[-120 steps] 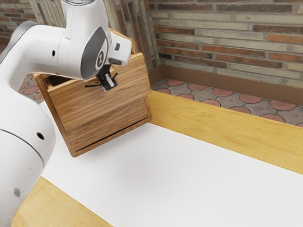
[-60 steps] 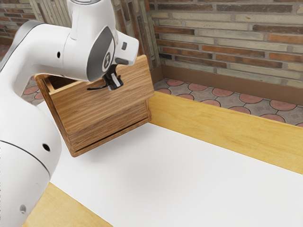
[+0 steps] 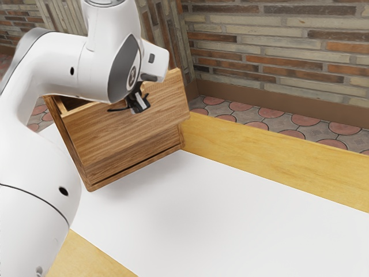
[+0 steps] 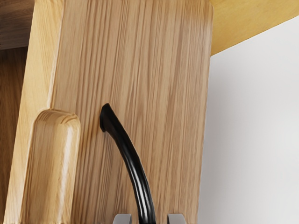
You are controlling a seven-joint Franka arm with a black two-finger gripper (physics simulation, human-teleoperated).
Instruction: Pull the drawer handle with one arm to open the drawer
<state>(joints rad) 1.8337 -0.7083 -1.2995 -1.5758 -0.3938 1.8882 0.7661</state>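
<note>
Single-arm drawer opening, exterior view read from its left to its right. The white arm reaches over the wooden cabinet, which stands on the desk. The drawer is the cabinet's upper compartment. Its front stands proud of the cabinet's face, and a dark gap into its interior shows along its top edge, so the opening is judged partly done. The thin black handle sits high on the drawer front, above the cabinet's lower face. The end effector is at the handle's end and appears clamped on it. In the wrist view, one of the fingers shows on each side of the curved black bar, which arcs out from the drawer front.

The step in hand is the pull. It is best made as a straight draw along the drawer's slide, directly away from the cabinet's face, with the wrist square to the drawer front. Any sideways or downward drift would likely bind the drawer in the cabinet or let the curved bar slip from between the pads. A steady, moderate pace suits this, since a jerk could shift the cabinet itself. The white desk surface in front of the cabinet offers free travel.
</note>
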